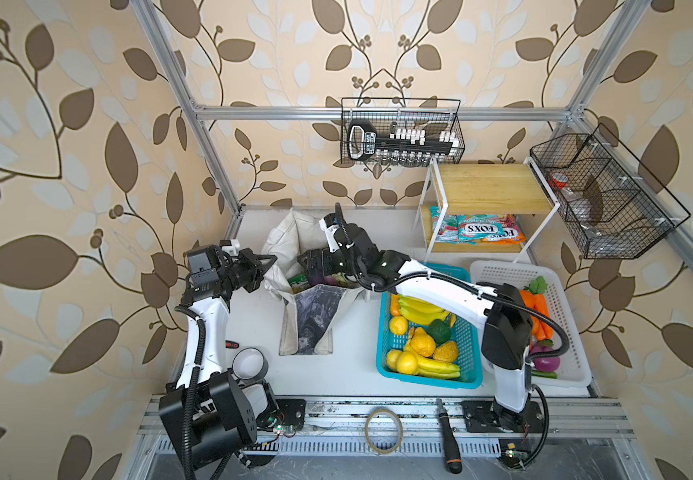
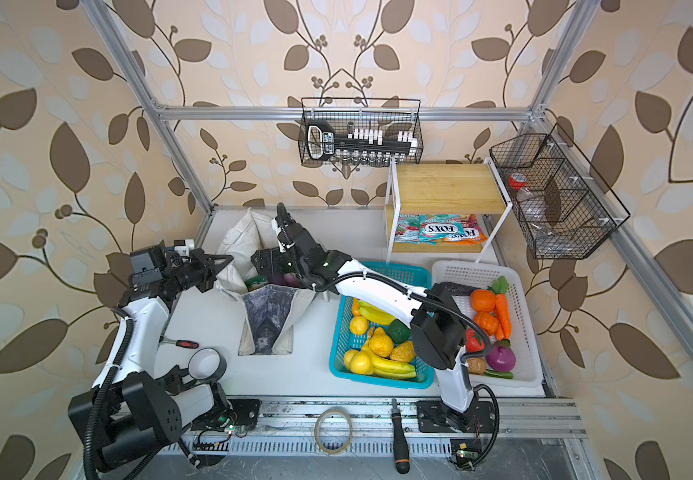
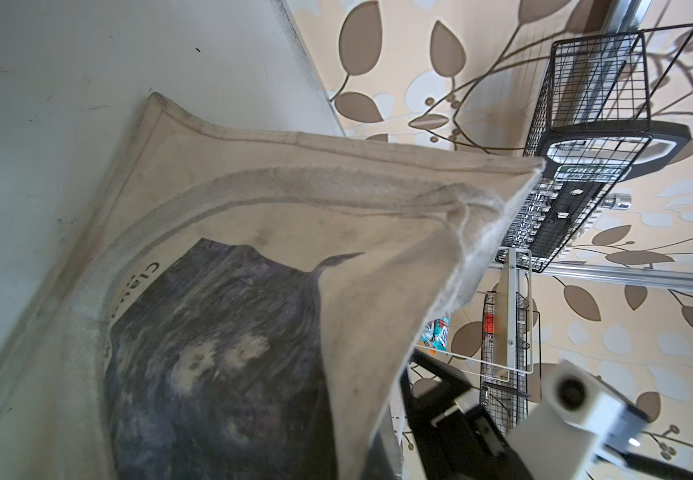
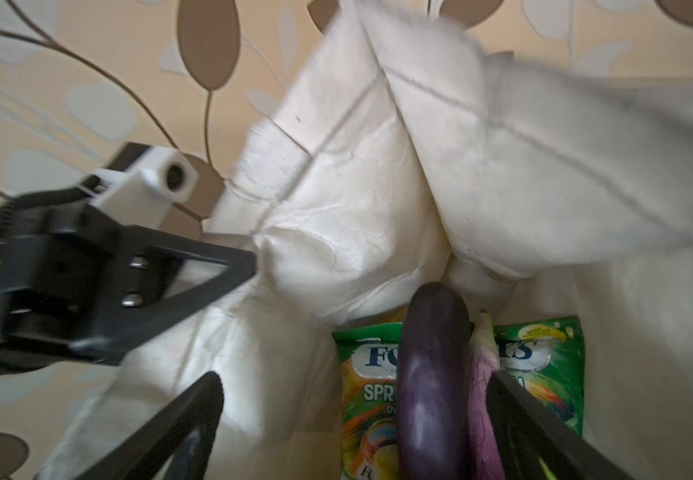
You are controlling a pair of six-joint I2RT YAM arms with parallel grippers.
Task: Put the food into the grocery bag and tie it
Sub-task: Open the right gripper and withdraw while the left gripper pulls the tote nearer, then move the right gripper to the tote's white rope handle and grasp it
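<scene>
- Right gripper [image 4: 355,380] hangs over the mouth of the off-white fabric grocery bag [image 1: 307,320], jaws spread wide, holding nothing.
- Left gripper [image 1: 269,261] is clenched on the bag's rim.
- Inside, a long dark purple toy eggplant [image 4: 432,374] lies on a green-and-yellow crinkly snack packet [image 4: 367,399].
- The bag stands on the white surface [image 1: 349,365].

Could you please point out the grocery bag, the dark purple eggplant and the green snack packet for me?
grocery bag [image 1: 315,316]: in a top view, on its dark front panel.
dark purple eggplant [image 4: 432,374]: right wrist view, on the middle of its body.
green snack packet [image 4: 556,361]: right wrist view, on its printed face.
</scene>
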